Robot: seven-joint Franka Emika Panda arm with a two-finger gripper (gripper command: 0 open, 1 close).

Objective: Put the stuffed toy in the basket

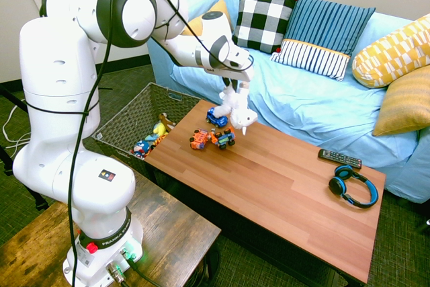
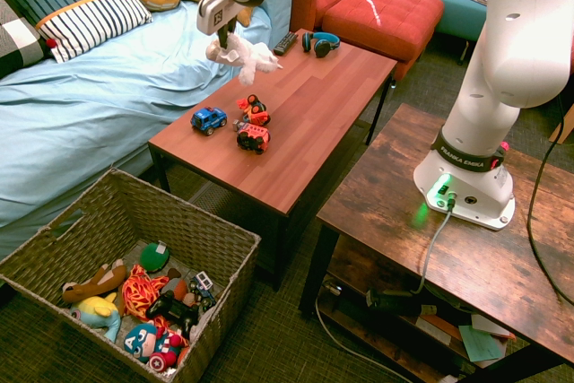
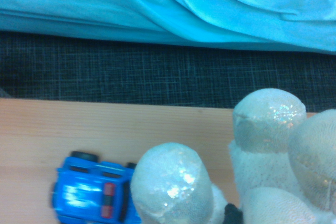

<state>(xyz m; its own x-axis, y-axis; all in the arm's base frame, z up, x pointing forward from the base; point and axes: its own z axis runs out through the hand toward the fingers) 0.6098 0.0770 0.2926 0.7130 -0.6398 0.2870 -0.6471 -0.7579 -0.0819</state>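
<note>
The white fluffy stuffed toy (image 1: 238, 111) hangs in the air over the far left end of the wooden coffee table (image 1: 282, 186), limbs dangling. My gripper (image 1: 230, 89) is shut on its top. The second exterior view shows the same toy (image 2: 242, 53) under the gripper (image 2: 221, 38), above the toy cars. Its rounded sparkly limbs (image 3: 269, 124) fill the near part of the wrist view. The basket (image 1: 131, 115), a large woven grey-brown one, stands on the floor past the table's left end and holds several toys; its near wall (image 2: 220, 302) shows in the second exterior view.
A blue toy car (image 1: 216, 117) and two orange ones (image 1: 200, 140) sit on the table below the toy. A remote (image 1: 339, 158) and blue headphones (image 1: 353, 187) lie at the other end. A small yellow plush (image 2: 97, 309) lies in the basket. The blue sofa (image 1: 302, 92) runs behind the table.
</note>
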